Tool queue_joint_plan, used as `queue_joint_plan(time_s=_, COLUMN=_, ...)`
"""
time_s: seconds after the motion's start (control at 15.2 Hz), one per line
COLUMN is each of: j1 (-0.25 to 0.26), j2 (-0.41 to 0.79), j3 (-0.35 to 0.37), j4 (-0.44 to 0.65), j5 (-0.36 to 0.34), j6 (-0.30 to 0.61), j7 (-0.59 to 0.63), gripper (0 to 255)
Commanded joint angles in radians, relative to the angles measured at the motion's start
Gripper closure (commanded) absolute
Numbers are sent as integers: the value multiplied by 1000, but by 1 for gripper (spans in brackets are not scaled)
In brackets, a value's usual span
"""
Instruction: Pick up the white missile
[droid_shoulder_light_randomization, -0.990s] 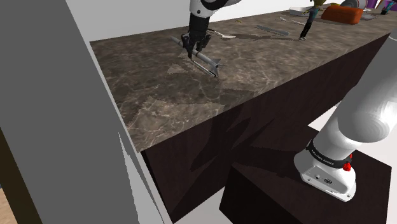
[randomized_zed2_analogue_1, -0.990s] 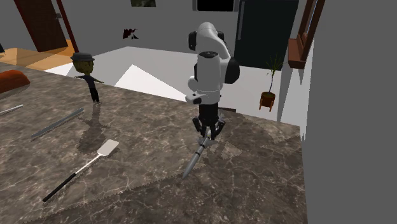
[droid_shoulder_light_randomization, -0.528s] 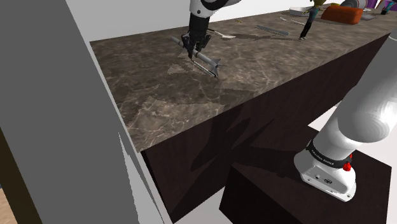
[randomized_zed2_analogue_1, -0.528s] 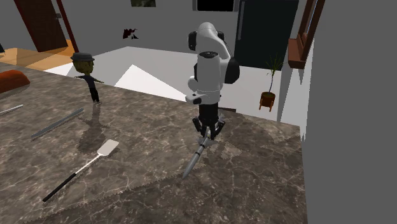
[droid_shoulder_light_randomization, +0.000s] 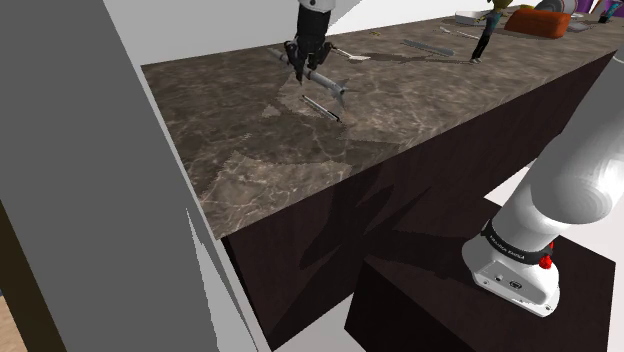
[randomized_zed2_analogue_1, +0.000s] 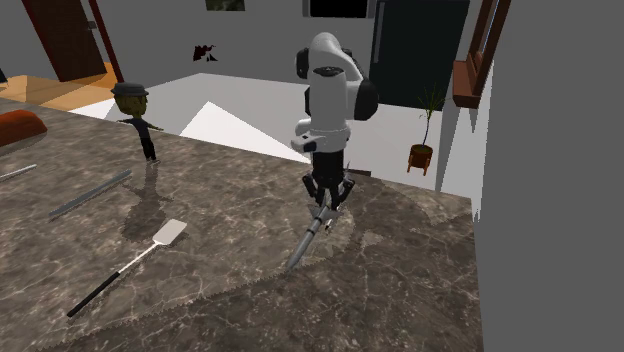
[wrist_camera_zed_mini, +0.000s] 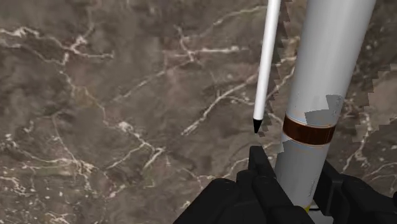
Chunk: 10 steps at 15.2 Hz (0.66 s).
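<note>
The missile (droid_shoulder_light_randomization: 322, 84) is a long pale grey-white tube with small fins. It hangs tilted just above the dark marble counter (droid_shoulder_light_randomization: 260, 150), with its shadow under it. My gripper (droid_shoulder_light_randomization: 303, 66) is shut on its middle. In the second exterior view the missile (randomized_zed2_analogue_1: 308, 236) slants down from the gripper (randomized_zed2_analogue_1: 323, 203), nose low near the counter. In the wrist view the black fingers (wrist_camera_zed_mini: 263, 170) clasp the missile body (wrist_camera_zed_mini: 321, 76), which carries a brown band. A thin white rod with a black tip (wrist_camera_zed_mini: 266, 63) runs alongside it.
On the counter (randomized_zed2_analogue_1: 220, 290) lie a spatula (randomized_zed2_analogue_1: 130, 262) and a grey bar (randomized_zed2_analogue_1: 90, 195). A small figurine (randomized_zed2_analogue_1: 135, 120) stands further along beside an orange object (randomized_zed2_analogue_1: 20, 127). The counter's edge (randomized_zed2_analogue_1: 455, 270) is close. A grey wall (droid_shoulder_light_randomization: 60, 180) stands at the shoulder view's left.
The gripper has risen a little with the missile in it. The missile has come off the counter and its shadow now lies apart from it.
</note>
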Motion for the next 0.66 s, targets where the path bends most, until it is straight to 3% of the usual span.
queue_joint_plan(time_s=0.0, j1=0, j2=0, j3=0, j4=26, j5=0, j6=-27, j7=1, gripper=255)
queue_joint_plan(time_s=0.59, j1=0, j2=4, j3=0, j4=127, j5=-2, j6=-124, j7=3, gripper=255)
